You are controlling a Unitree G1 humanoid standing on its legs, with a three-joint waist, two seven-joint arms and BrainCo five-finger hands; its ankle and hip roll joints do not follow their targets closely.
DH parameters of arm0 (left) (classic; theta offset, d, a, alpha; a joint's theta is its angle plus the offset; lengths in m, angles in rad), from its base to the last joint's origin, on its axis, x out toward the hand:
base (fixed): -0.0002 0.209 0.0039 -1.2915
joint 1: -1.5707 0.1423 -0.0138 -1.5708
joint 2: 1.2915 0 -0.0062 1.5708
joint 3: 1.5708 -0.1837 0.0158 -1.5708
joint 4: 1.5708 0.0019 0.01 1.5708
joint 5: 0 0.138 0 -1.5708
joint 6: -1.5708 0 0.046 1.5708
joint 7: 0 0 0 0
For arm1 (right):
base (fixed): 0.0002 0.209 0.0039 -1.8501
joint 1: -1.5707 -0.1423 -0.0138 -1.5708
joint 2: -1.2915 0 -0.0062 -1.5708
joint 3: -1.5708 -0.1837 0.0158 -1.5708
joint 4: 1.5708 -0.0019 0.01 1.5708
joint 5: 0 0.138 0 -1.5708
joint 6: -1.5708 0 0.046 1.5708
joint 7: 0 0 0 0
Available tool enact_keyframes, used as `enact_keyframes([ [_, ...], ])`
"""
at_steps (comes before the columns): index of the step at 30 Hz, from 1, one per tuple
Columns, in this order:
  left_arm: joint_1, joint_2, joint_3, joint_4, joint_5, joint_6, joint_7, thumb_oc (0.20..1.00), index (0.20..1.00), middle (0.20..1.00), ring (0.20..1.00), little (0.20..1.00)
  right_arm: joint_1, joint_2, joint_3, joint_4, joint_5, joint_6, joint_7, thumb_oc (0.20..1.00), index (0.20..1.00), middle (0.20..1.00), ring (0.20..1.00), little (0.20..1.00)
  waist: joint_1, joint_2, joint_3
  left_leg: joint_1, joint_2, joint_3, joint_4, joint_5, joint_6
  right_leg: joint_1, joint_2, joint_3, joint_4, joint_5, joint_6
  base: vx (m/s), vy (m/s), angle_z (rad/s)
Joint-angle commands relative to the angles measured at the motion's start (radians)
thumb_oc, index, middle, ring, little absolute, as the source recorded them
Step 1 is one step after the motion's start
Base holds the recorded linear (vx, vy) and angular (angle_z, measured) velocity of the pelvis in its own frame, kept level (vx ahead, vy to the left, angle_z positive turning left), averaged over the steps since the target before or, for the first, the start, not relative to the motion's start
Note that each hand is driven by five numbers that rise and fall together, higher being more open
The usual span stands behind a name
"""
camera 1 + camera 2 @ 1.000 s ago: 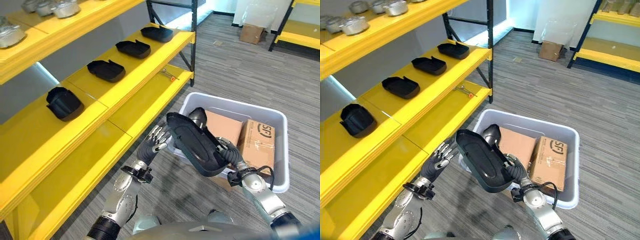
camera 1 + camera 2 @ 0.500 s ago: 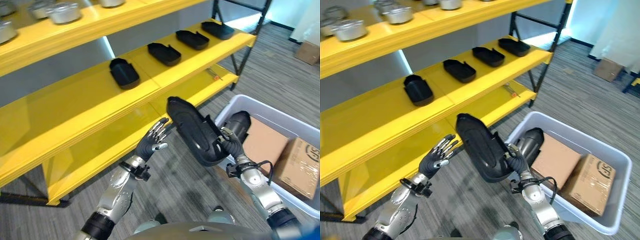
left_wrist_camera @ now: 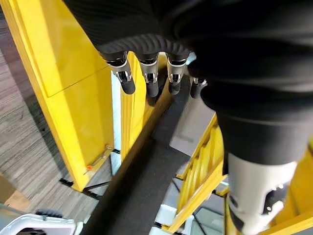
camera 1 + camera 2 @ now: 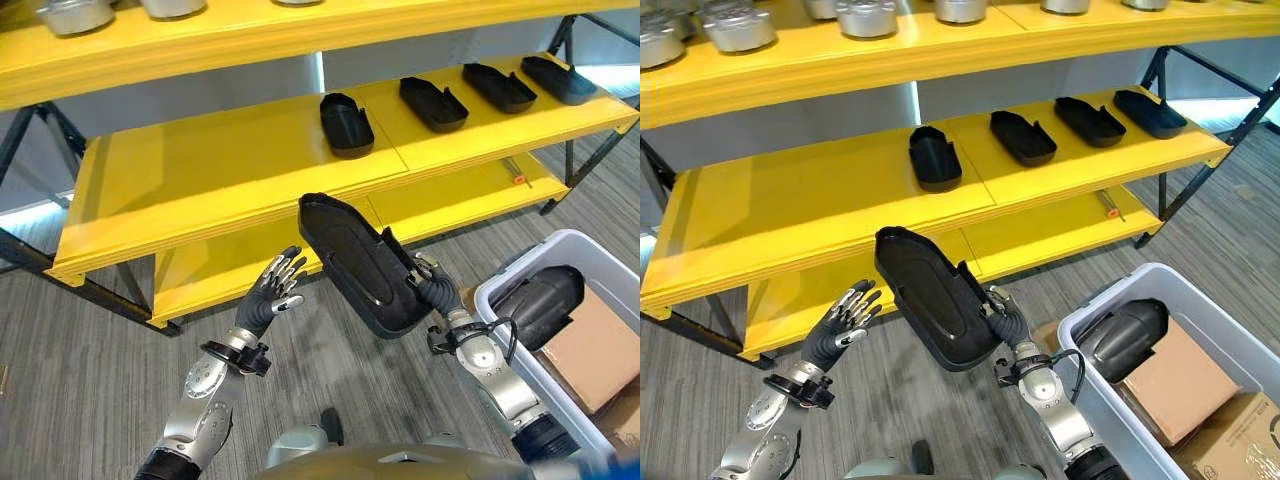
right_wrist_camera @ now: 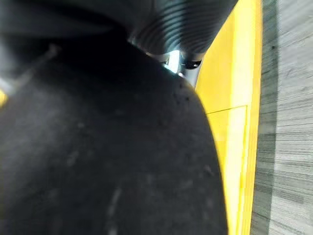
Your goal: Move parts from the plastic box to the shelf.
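A long black tray-shaped part [image 4: 357, 264] is held up in front of the yellow shelf [image 4: 210, 170], tilted on its edge. My right hand [image 4: 435, 293] is curled round its right rim. My left hand [image 4: 271, 300] stands open just left of the part, fingers straight and apart from it; the left wrist view shows those fingertips [image 3: 149, 88] over the part's dark edge [image 3: 142, 181]. The plastic box [image 4: 1230, 330] sits at the lower right with another black part [image 4: 1123, 338] and cardboard boxes [image 4: 1180, 385] inside.
Several black parts [image 4: 345, 123] lie in a row on the middle shelf, leaving bare yellow board to their left. Metal pots [image 4: 868, 17] stand on the top shelf. A lower shelf board [image 4: 1040, 225] carries a small tool [image 4: 1111, 211]. Grey striped floor lies below.
The whole view has swung left, so the shelf now faces me and the box sits at the right edge. The held part stays in my right hand, left hand open beside it.
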Motion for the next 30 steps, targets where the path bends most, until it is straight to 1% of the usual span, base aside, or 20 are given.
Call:
enact_keyframes([
  [1, -0.045, -0.019, -0.023, -0.053, -0.019, 0.011, -0.043, 1.0, 1.0, 1.0, 1.0, 1.0, -0.067, 0.001, -0.053, -0.069, 0.005, -0.045, -0.025, 0.2, 0.2, 0.2, 0.2, 0.2, -0.052, 0.002, -0.006, 0.014, 0.033, -0.009, -0.01, -0.033, -0.016, -0.073, 0.174, 0.146, 0.028, -0.037, 0.019, -0.01, 0.042, 1.02],
  [3, -0.045, -0.019, -0.025, -0.05, -0.033, 0.01, -0.04, 1.0, 1.0, 1.0, 1.0, 1.0, -0.063, -0.006, -0.061, -0.07, -0.004, -0.047, -0.019, 0.2, 0.2, 0.2, 0.2, 0.2, -0.058, -0.003, -0.006, 0.015, 0.034, -0.014, -0.01, -0.034, -0.02, -0.086, 0.196, 0.151, 0.025, -0.05, 0.017, 0.01, 0.0, 0.86],
  [4, -0.046, -0.024, -0.025, -0.049, -0.046, 0.004, -0.026, 1.0, 1.0, 1.0, 1.0, 1.0, -0.069, -0.021, -0.07, -0.066, 0.003, -0.054, -0.001, 0.2, 0.2, 0.2, 0.2, 0.2, -0.066, -0.016, 0.0, 0.016, 0.035, -0.024, -0.01, -0.032, -0.033, -0.09, 0.264, 0.154, -0.043, -0.078, 0.007, 0.02, -0.038, 0.37],
  [5, -0.047, -0.025, -0.026, -0.049, -0.047, 0.003, -0.025, 1.0, 1.0, 1.0, 1.0, 1.0, -0.07, -0.023, -0.071, -0.066, 0.007, -0.055, 0.0, 0.2, 0.2, 0.2, 0.2, 0.2, -0.067, -0.017, 0.001, 0.017, 0.036, -0.026, -0.01, -0.032, -0.035, -0.087, 0.272, 0.155, -0.054, -0.081, 0.005, -0.02, -0.079, 0.29],
  [6, -0.051, -0.031, -0.032, -0.048, -0.046, -0.001, -0.022, 1.0, 1.0, 1.0, 1.0, 1.0, -0.073, -0.03, -0.074, -0.067, 0.015, -0.052, -0.002, 0.2, 0.2, 0.2, 0.2, 0.2, -0.073, -0.024, 0.004, 0.006, 0.034, -0.029, -0.01, -0.014, -0.036, -0.089, 0.308, 0.161, -0.11, -0.074, -0.023, -0.02, -0.051, 0.09],
  [8, -0.052, -0.033, -0.035, -0.047, -0.045, -0.003, -0.02, 1.0, 1.0, 1.0, 1.0, 1.0, -0.073, -0.032, -0.075, -0.067, 0.018, -0.051, -0.002, 0.2, 0.2, 0.2, 0.2, 0.2, -0.075, -0.025, 0.005, 0.006, 0.033, -0.034, -0.01, -0.013, -0.038, -0.086, 0.318, 0.165, -0.125, -0.076, -0.027, 0.02, -0.048, 0.24],
  [9, -0.066, -0.054, -0.072, -0.04, -0.03, -0.026, -0.008, 1.0, 1.0, 1.0, 1.0, 1.0, -0.064, -0.048, -0.084, -0.072, 0.033, -0.056, -0.015, 0.2, 0.2, 0.2, 0.2, 0.2, -0.105, -0.04, 0.001, 0.0, 0.002, -0.098, -0.01, -0.019, -0.04, -0.087, 0.387, 0.281, -0.267, -0.041, -0.047, 0.06, -0.049, 0.29],
  [10, -0.067, -0.055, -0.074, -0.04, -0.03, -0.026, -0.009, 1.0, 1.0, 1.0, 1.0, 1.0, -0.064, -0.047, -0.084, -0.072, 0.032, -0.056, -0.019, 0.2, 0.2, 0.2, 0.2, 0.2, -0.107, -0.041, -0.001, -0.004, 0.0, -0.102, -0.01, -0.017, -0.039, -0.094, 0.388, 0.289, -0.271, -0.036, -0.047, 0.07, -0.082, 0.75],
  [11, -0.082, -0.061, -0.093, -0.032, -0.03, -0.025, -0.014, 1.0, 1.0, 1.0, 1.0, 1.0, -0.061, -0.041, -0.082, -0.07, 0.03, -0.063, -0.041, 0.2, 0.2, 0.2, 0.2, 0.2, -0.125, -0.042, 0.007, -0.004, -0.011, -0.144, -0.01, -0.023, -0.034, -0.126, 0.405, 0.36, -0.283, -0.006, -0.043, 0.01, -0.058, 0.95],
  [12, -0.091, -0.062, -0.1, -0.027, -0.027, -0.022, -0.02, 1.0, 1.0, 1.0, 1.0, 1.0, -0.06, -0.039, -0.082, -0.067, 0.032, -0.067, -0.052, 0.2, 0.2, 0.2, 0.2, 0.2, -0.133, -0.044, 0.006, -0.011, -0.017, -0.165, -0.01, -0.023, -0.03, -0.145, 0.413, 0.397, -0.284, 0.005, -0.042, 0.06, -0.15, 1.14],
  [13, -0.107, -0.065, -0.112, -0.019, -0.011, -0.013, -0.032, 1.0, 1.0, 1.0, 1.0, 1.0, -0.055, -0.034, -0.091, -0.057, 0.04, -0.08, -0.065, 0.2, 0.2, 0.2, 0.2, 0.2, -0.148, -0.047, 0.009, -0.013, -0.025, -0.206, -0.01, -0.024, -0.024, -0.155, 0.425, 0.457, -0.291, 0.014, -0.042, 0.1, -0.181, 0.85],
  [14, -0.111, -0.065, -0.119, -0.017, -0.004, -0.005, -0.039, 1.0, 1.0, 1.0, 1.0, 1.0, -0.05, -0.029, -0.099, -0.049, 0.047, -0.085, -0.067, 0.2, 0.2, 0.2, 0.2, 0.2, -0.151, -0.047, 0.009, -0.01, -0.028, -0.223, -0.01, -0.023, -0.023, -0.154, 0.424, 0.471, -0.293, 0.02, -0.039, 0.11, -0.179, 0.66],
  [17, -0.096, -0.067, -0.12, -0.02, 0.009, 0.01, -0.052, 1.0, 1.0, 1.0, 1.0, 1.0, -0.042, -0.017, -0.109, -0.032, 0.05, -0.107, -0.053, 0.2, 0.2, 0.2, 0.2, 0.2, -0.147, -0.045, 0.008, 0.0, -0.022, -0.224, -0.01, -0.026, -0.025, -0.145, 0.418, 0.461, -0.292, 0.019, -0.037, 0.14, -0.167, 0.49],
  [20, -0.072, -0.063, -0.12, -0.028, 0.033, 0.025, -0.039, 1.0, 1.0, 1.0, 1.0, 1.0, -0.035, -0.005, -0.094, -0.039, 0.002, -0.123, -0.048, 0.2, 0.2, 0.2, 0.2, 0.2, -0.147, -0.039, 0.001, 0.013, -0.019, -0.209, -0.01, -0.034, -0.026, -0.12, 0.412, 0.456, -0.307, 0.012, -0.04, 0.16, -0.18, 0.16],
  [22, -0.047, -0.059, -0.106, -0.015, 0.026, 0.031, -0.032, 1.0, 1.0, 1.0, 1.0, 1.0, -0.044, -0.014, -0.068, -0.042, -0.015, -0.124, -0.062, 0.2, 0.2, 0.2, 0.2, 0.2, -0.146, -0.029, -0.008, 0.032, -0.019, -0.181, -0.01, -0.045, -0.028, -0.09, 0.408, 0.447, -0.327, 0.005, -0.042, 0.17, -0.148, -0.11],
  [26, -0.034, -0.056, -0.093, 0.006, 0.028, 0.006, -0.024, 1.0, 1.0, 1.0, 1.0, 1.0, -0.06, -0.034, -0.03, -0.043, -0.032, -0.162, -0.092, 0.2, 0.2, 0.2, 0.2, 0.2, -0.145, -0.003, -0.009, 0.063, -0.01, -0.097, -0.01, -0.05, -0.038, -0.077, 0.388, 0.402, -0.32, -0.017, -0.05, 0.08, -0.081, -0.1],
  [27, -0.039, -0.057, -0.093, 0.008, 0.03, 0.002, -0.025, 1.0, 1.0, 1.0, 1.0, 1.0, -0.064, -0.036, -0.027, -0.042, -0.03, -0.166, -0.101, 0.2, 0.2, 0.2, 0.2, 0.2, -0.146, -0.001, -0.008, 0.062, -0.009, -0.086, -0.001, -0.054, -0.039, -0.078, 0.384, 0.395, -0.318, -0.02, -0.052, -0.02, -0.059, -0.01],
  [28, -0.068, -0.069, -0.109, 0.016, 0.04, -0.009, -0.02, 1.0, 1.0, 1.0, 1.0, 1.0, -0.085, -0.038, -0.019, -0.023, -0.036, -0.175, -0.137, 0.2, 0.2, 0.2, 0.2, 0.2, -0.154, 0.006, -0.001, 0.036, 0.007, -0.028, 0.083, -0.075, -0.054, -0.075, 0.356, 0.362, -0.31, -0.028, -0.064, 0.0, 0.0, 0.0],
  [29, -0.085, -0.076, -0.119, 0.018, 0.044, -0.004, -0.02, 1.0, 1.0, 1.0, 1.0, 1.0, -0.091, -0.037, -0.021, -0.011, -0.033, -0.18, -0.155, 0.2, 0.2, 0.2, 0.2, 0.2, -0.162, 0.014, 0.001, 0.035, 0.038, 0.007, 0.131, -0.082, -0.072, -0.055, 0.345, 0.341, -0.312, -0.044, -0.064, 0.01, 0.003, 0.28],
  [30, -0.104, -0.083, -0.126, 0.026, 0.046, -0.003, -0.023, 1.0, 1.0, 1.0, 1.0, 1.0, -0.096, -0.036, -0.026, -0.003, -0.03, -0.18, -0.167, 0.2, 0.2, 0.2, 0.2, 0.2, -0.174, 0.016, 0.0, 0.034, 0.076, 0.055, 0.162, -0.058, -0.093, -0.048, 0.332, 0.321, -0.314, -0.048, -0.073, 0.07, 0.028, 0.54],
])
